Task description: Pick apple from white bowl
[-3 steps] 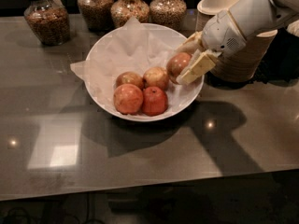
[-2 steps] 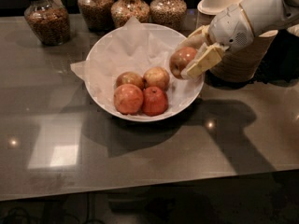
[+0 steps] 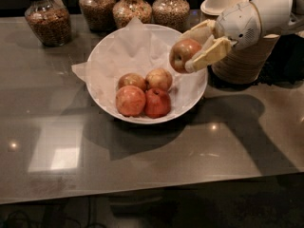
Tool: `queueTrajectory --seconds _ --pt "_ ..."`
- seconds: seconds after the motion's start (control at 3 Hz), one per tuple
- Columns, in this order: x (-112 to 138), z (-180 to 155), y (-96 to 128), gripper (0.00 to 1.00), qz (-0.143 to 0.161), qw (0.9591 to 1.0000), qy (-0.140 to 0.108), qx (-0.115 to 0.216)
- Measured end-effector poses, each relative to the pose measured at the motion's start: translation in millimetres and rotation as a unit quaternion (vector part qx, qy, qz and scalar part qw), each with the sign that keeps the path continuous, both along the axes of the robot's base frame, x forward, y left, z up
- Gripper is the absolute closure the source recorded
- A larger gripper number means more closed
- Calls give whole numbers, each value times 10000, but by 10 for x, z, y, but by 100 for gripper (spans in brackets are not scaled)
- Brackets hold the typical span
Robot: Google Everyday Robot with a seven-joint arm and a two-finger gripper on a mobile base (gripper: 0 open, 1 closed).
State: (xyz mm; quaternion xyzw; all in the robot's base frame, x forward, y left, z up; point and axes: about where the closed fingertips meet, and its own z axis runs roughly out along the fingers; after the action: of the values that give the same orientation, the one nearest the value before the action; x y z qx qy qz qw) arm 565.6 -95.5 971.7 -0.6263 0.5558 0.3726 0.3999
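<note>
Dark glossy table point(image 3: 142, 165) is carrying everything. The white bowl point(image 3: 191, 103) is sitting mid-table, lined with crumpled paper point(image 3: 128, 51), and the white arm point(image 3: 266, 11) is reaching in from the right. 4 grain jars point(image 3: 47, 18) are standing along the back edge, and a stack of beige paper bowls point(image 3: 242, 63) is sitting just beside the bowl's right rim, under the arm. The gripper point(image 3: 189, 51) is hanging over the bowl's right rim, its 2 tan fingers point(image 3: 211, 56) pinching the apple point(image 3: 180, 56) from back and front. The apple is hanging in the air, touching neither paper nor rim. 4 other apples point(image 3: 142, 94) are lying bunched in the bowl's bottom, well apart from the held one. Judging the step as lift and carry out, grasp looking done. To do it well: holding the squeeze steady since the glossy round skin is likely slipping easily, rising straight before moving sideways, and staying clear of the beige stack and the jars behind.
</note>
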Motion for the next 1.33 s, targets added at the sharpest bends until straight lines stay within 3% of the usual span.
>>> queueTrajectory --seconds 0.67,1.0,1.33 --pt "44 37 124 100 103 9999 -11 -129" --pt "123 40 343 100 306 9987 -36 -408" --pt "248 -21 498 100 269 9959 -147 -856"
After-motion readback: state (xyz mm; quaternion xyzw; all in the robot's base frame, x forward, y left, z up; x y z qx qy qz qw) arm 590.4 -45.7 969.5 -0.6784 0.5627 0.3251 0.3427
